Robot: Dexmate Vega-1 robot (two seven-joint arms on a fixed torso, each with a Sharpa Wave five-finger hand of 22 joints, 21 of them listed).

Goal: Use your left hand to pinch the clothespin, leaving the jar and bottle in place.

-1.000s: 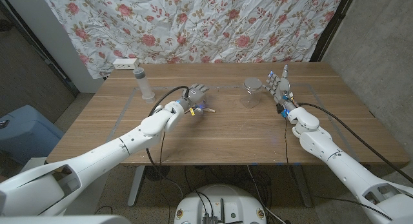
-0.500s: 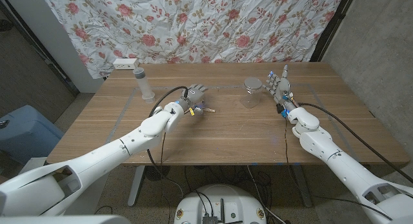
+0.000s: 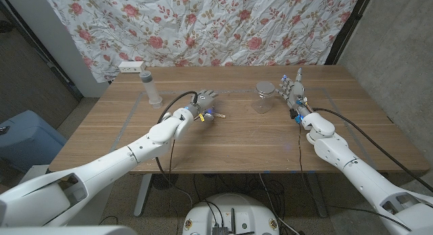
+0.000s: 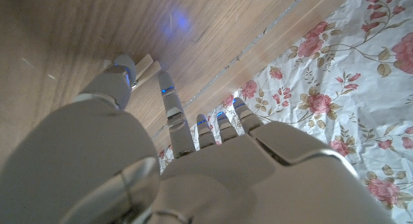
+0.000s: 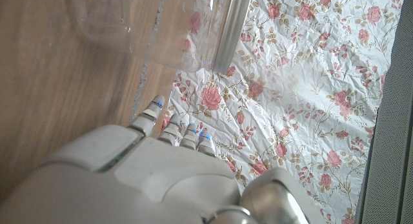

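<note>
My left hand [image 3: 205, 102] is over the middle of the table, with the wooden clothespin [image 3: 217, 114] sticking out from under it toward the right. In the left wrist view the clothespin [image 4: 146, 64] sits between the thumb and a finger of that hand [image 4: 174, 166], not pinched. The clear glass jar [image 3: 263, 97] stands to the right of the middle, and the plastic bottle [image 3: 151, 87] stands at the back left. My right hand [image 3: 293, 91] stands upright just right of the jar with fingers apart, holding nothing. The jar [image 5: 161, 24] appears close in front of the right hand [image 5: 148, 172].
A white power strip [image 3: 132, 66] lies at the table's back left corner. A flowered cloth [image 3: 223, 25] hangs behind the table. A blue bin [image 3: 20, 137] stands on the floor at the left. Black cables run along both arms.
</note>
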